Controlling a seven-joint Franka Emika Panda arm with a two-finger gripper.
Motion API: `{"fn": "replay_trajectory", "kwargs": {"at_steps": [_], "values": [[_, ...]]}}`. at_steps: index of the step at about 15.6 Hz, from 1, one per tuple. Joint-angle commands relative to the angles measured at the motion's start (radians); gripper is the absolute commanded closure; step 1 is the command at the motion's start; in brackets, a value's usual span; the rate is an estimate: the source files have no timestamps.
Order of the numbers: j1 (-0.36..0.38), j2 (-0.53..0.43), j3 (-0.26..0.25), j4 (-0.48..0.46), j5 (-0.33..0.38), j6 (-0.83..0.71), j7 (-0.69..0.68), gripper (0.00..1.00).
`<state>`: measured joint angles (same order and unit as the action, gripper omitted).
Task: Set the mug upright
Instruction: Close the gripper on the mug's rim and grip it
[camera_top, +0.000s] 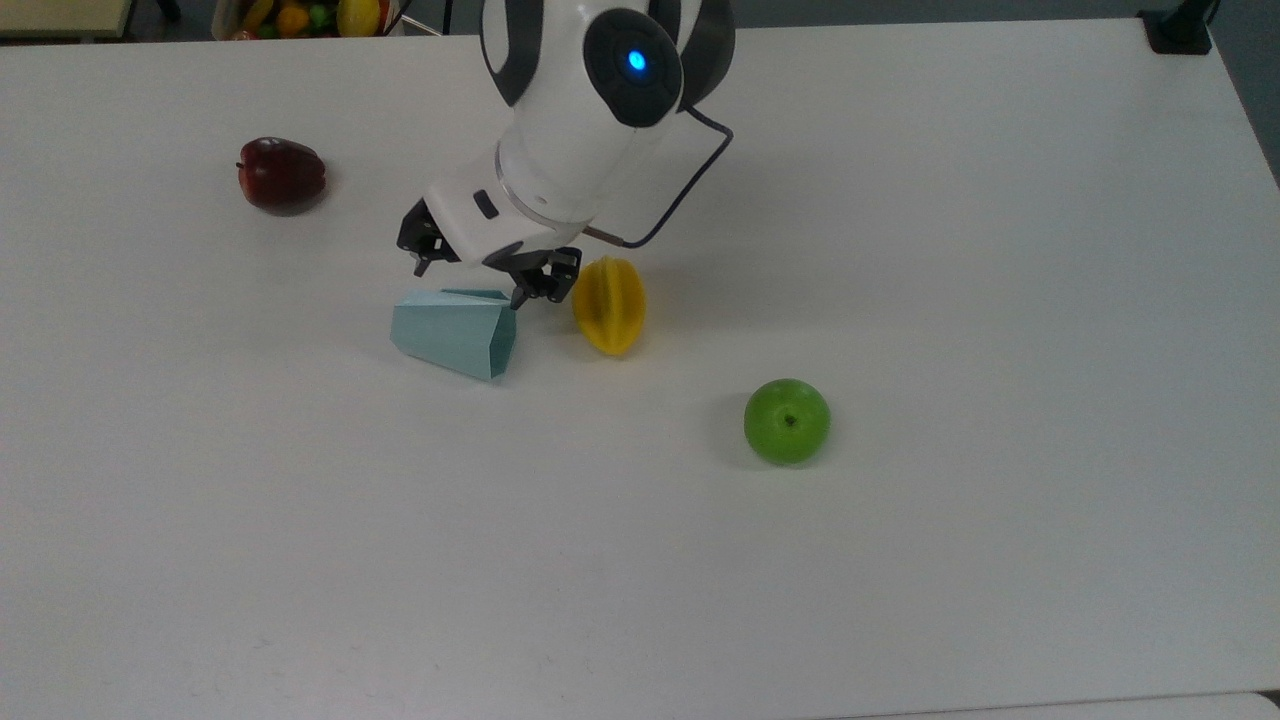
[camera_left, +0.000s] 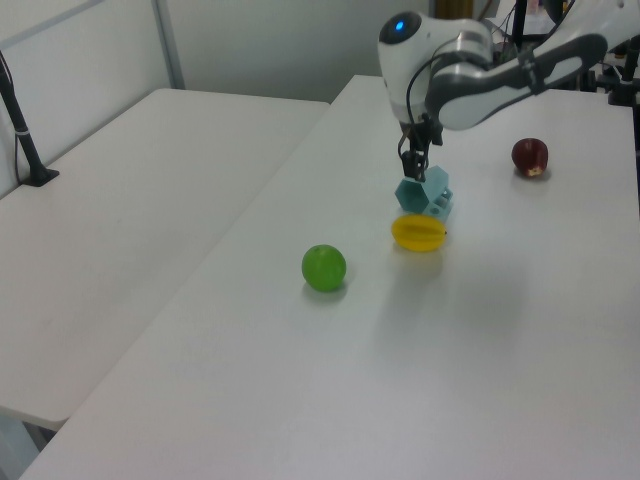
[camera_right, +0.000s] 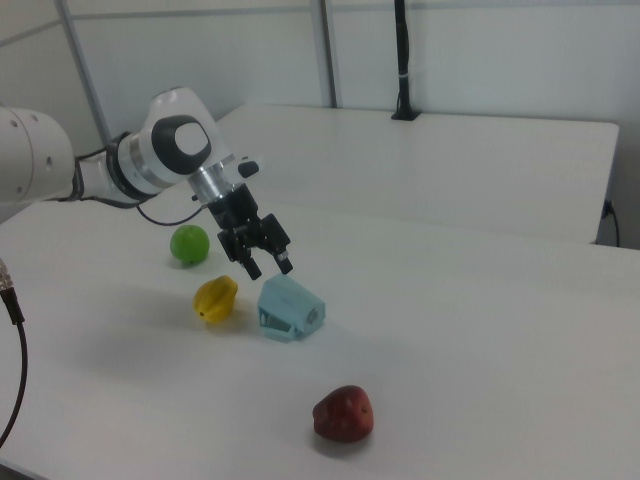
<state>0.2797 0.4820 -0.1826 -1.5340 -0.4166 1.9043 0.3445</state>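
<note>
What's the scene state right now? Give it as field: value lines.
mug: on its side on the table, not upright
gripper: open, just above the mug, not gripping it
starfruit: beside the mug, on the top view's right
green apple: apart, further to the top view's right
red apple: apart, toward the top view's upper left
task: not yet done

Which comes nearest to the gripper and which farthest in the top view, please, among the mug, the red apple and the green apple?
Gripper, fingers open, in the top view:
1. The mug, on its side just below the gripper.
2. The red apple, up toward the top view's left.
3. The green apple, down toward the top view's right.
</note>
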Motion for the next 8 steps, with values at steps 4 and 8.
{"fn": "replay_trajectory", "kwargs": {"at_steps": [4,8], "values": [[0.018,0.026,-0.012,-0.028,-0.062,0.044,0.037,0.11],[0.015,0.035,-0.012,-0.028,-0.091,0.042,0.037,0.49]]}}
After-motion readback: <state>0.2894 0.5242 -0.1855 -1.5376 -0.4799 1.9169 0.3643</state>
